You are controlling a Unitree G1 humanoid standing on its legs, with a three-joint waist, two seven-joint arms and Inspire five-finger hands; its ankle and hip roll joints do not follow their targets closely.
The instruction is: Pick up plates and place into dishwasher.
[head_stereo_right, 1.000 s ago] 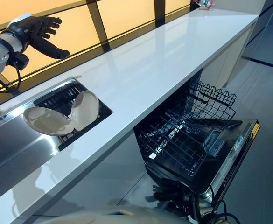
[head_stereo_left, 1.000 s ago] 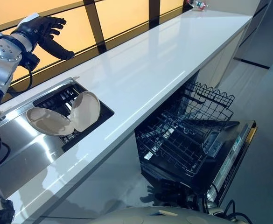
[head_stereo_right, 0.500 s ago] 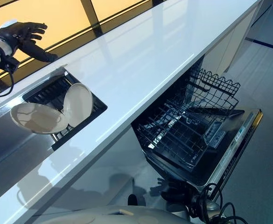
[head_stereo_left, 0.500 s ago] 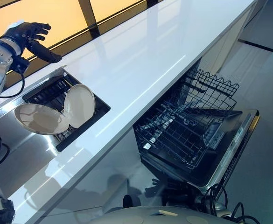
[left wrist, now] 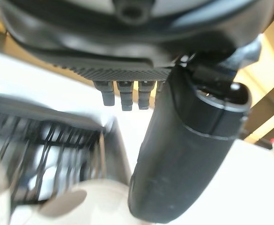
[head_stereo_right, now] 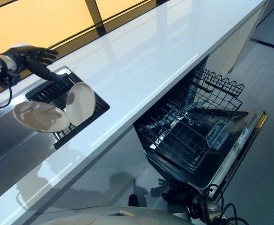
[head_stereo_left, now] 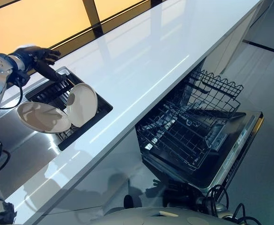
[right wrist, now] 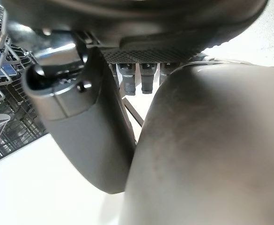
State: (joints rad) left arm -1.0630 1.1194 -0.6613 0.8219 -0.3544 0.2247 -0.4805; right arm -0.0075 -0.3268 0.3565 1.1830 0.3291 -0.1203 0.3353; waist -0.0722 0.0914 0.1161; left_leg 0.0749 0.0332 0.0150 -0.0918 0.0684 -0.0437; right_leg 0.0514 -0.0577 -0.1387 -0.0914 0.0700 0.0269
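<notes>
Two pale plates stand in a black dish rack (head_stereo_left: 52, 93) set into the sink. One plate (head_stereo_left: 43, 117) lies tilted nearly flat, and the other plate (head_stereo_left: 82, 105) leans upright against it. My left hand (head_stereo_left: 36, 58) hovers open just above the rack's back corner, a short way behind the upright plate, touching neither. In the left wrist view the thumb (left wrist: 183, 154) points over the rack (left wrist: 43, 145) and a plate's pale rim (left wrist: 90, 201). My right hand (right wrist: 80, 117) is open and empty, low beside the dishwasher rack (right wrist: 1, 93).
A long white counter (head_stereo_left: 141, 51) runs from the steel sink (head_stereo_left: 19, 150) to the far end. Below it the dishwasher stands open, its black wire rack (head_stereo_left: 188, 136) pulled out over the lowered door (head_stereo_left: 230, 159). Amber window panels line the back.
My left hand has come down from in front of the window to just over the dish rack's back corner. The camera has shifted slightly. The plates have not moved.
</notes>
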